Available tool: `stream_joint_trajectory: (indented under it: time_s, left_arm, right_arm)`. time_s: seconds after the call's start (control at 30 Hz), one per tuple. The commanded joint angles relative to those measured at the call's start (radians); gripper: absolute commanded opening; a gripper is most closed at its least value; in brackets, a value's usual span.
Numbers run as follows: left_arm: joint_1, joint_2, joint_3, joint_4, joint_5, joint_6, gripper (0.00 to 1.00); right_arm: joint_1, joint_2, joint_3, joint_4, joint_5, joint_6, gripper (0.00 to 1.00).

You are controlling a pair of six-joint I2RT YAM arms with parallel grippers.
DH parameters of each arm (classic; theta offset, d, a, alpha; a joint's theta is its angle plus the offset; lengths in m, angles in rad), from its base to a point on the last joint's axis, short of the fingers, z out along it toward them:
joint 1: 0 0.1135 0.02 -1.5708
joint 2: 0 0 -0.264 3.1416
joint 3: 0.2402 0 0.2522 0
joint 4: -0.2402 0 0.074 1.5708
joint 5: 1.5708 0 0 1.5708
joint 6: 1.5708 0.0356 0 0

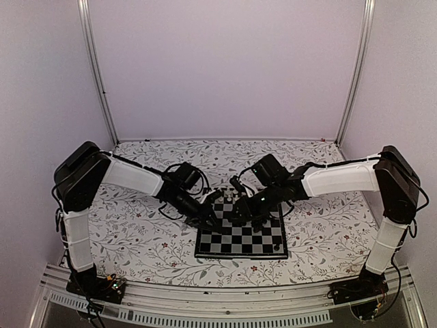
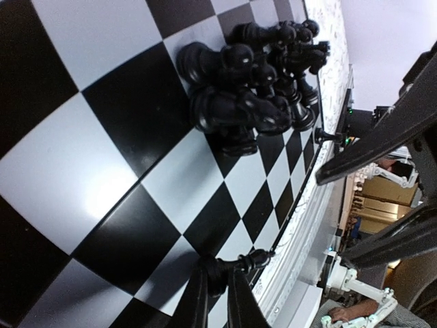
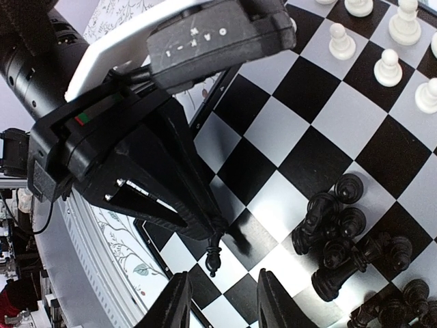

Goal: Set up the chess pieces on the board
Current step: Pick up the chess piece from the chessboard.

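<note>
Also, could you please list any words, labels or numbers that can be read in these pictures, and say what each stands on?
"OAK-1", with a separate "W" beside it: pale letters on the black box-shaped camera housing above the left end effector, which pinches a small black chess piece.
Nothing else is readable: the black and silvery-grey chessboard shows no lettering, and the left wrist view's background is too blurred.
</note>
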Motion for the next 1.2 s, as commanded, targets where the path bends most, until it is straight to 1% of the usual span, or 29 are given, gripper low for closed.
stream_joint_trajectory:
  time_s: [0.0,0.3,0.9,1.07,1.17]
  left_arm:
    - [0.024,0.004,-0.070,0.063,0.004,-0.070,0.10]
    - [0.047,0.000,-0.108,0.161,0.048,-0.142,0.10]
    - [0.047,0.008,-0.097,0.175,0.061,-0.154,0.10]
    - [0.047,0.010,-0.095,0.177,0.064,-0.155,0.10]
    - [0.048,0.012,-0.094,0.176,0.065,-0.154,0.10]
  right_arm:
    - [0.009,0.018,-0.002,0.009,-0.034,0.006,0.36]
    - [0.033,0.076,0.045,-0.040,-0.047,-0.021,0.36]
    - [0.051,0.137,0.080,0.003,-0.091,-0.055,0.28]
    - [0.049,0.150,0.095,0.007,-0.099,-0.059,0.20]
    - [0.050,0.149,0.101,0.009,-0.104,-0.065,0.08]
